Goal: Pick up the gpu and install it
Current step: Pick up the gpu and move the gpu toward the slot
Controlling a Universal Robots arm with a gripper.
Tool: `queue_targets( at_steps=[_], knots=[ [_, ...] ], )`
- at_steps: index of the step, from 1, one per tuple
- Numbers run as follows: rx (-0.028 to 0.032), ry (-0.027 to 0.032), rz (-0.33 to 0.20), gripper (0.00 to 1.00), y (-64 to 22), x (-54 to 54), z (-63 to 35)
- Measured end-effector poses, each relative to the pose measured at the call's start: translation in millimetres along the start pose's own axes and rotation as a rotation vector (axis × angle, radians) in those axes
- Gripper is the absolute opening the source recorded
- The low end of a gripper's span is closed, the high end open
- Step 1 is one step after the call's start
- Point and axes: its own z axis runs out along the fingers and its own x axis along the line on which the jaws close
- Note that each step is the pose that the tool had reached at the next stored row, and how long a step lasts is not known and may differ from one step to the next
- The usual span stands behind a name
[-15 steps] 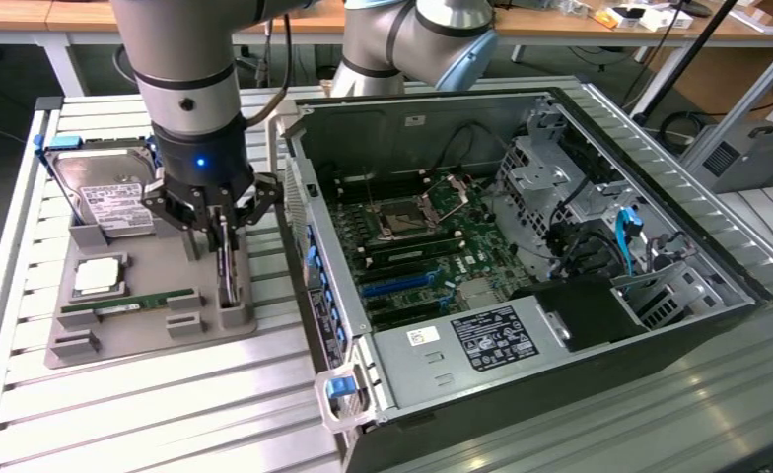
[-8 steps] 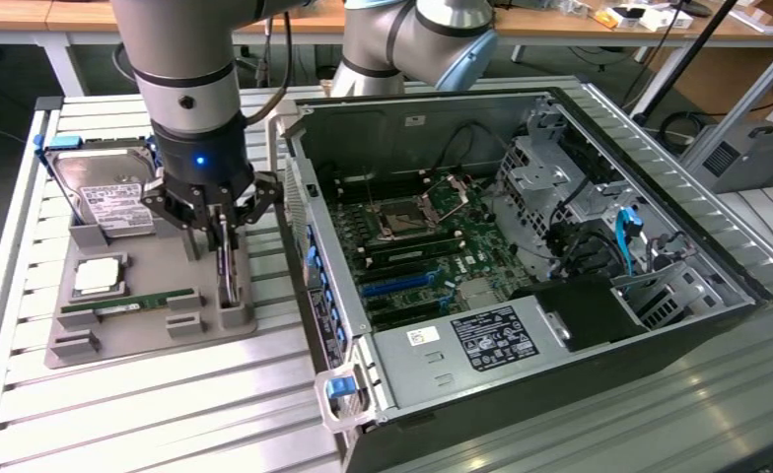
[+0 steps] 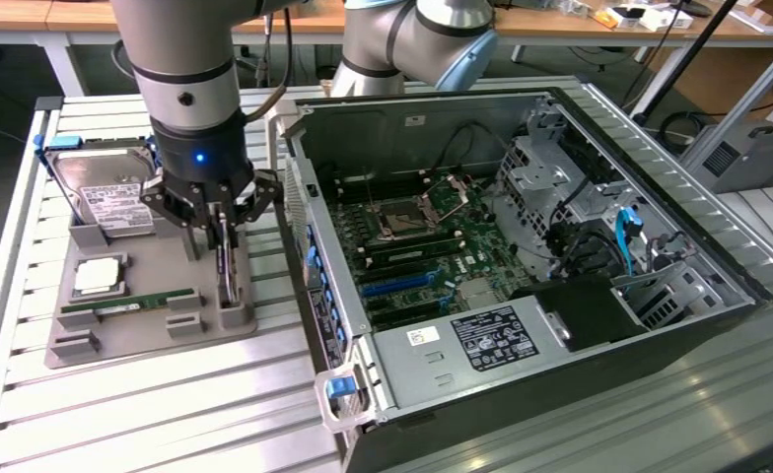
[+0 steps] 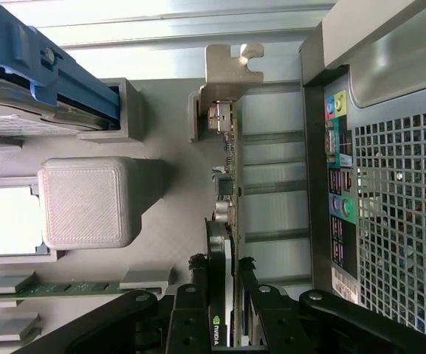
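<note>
My tool point(image 3: 216, 241) is clamped on the gpu point(image 3: 229, 281), which stands edge-up in the grey tray point(image 3: 143, 340) beside the computer case point(image 3: 400, 123). It is not lifted or installed yet.

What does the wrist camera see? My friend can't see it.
The gripper clamps the gpu, which stands on edge in a gray holder, silver bracket at its far end, beside the computer case's back panel.
</note>
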Motion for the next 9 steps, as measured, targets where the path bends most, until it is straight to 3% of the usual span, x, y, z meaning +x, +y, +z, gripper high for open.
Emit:
queue_targets(
  at_steps=[9],
  knots=[
    [0.0001, 0.0002, 0.0, 0.27, -0.1, 0.0, -1.6]
  ],
)
